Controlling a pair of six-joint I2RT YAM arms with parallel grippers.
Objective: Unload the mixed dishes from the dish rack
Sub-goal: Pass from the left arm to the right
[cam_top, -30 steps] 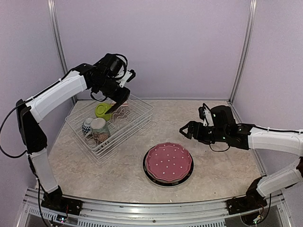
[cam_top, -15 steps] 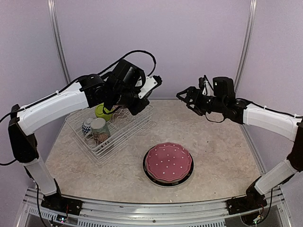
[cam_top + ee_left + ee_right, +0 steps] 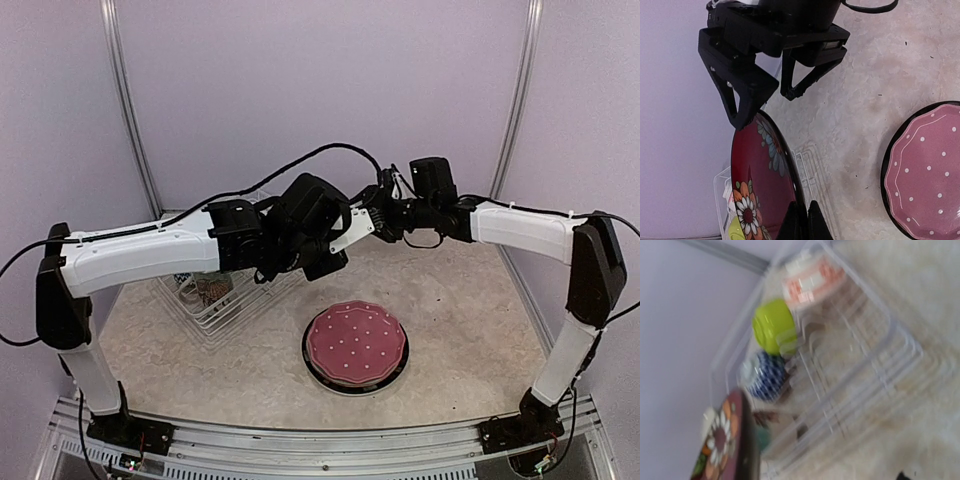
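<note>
Top view, step: a hand-over is judged in hand above the surface (image 3: 470, 320), beside the dish rack (image 3: 215, 305); the pink dotted plate (image 3: 355, 345) is already set down.
Left wrist, grip: the red floral plate (image 3: 757, 190) is pinched edge-on by the closed left fingers (image 3: 816, 224).
Left wrist, next: the right fingers (image 3: 742, 95), spread and empty, are held at its top rim, which must be straddled squarely.
Right wrist, rack: the lime green bowl (image 3: 772, 325), blue-white bowl (image 3: 762, 376) and red-white bowl (image 3: 810, 280) are not yet unloaded; nothing is seen blocking.

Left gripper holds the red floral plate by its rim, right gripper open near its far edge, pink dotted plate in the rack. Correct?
No: the pink dotted plate lies out on the table, outside the dish rack, as the top view shows. The rest holds: left gripper gripping the red floral plate by its rim, right gripper open near its far edge.
</note>
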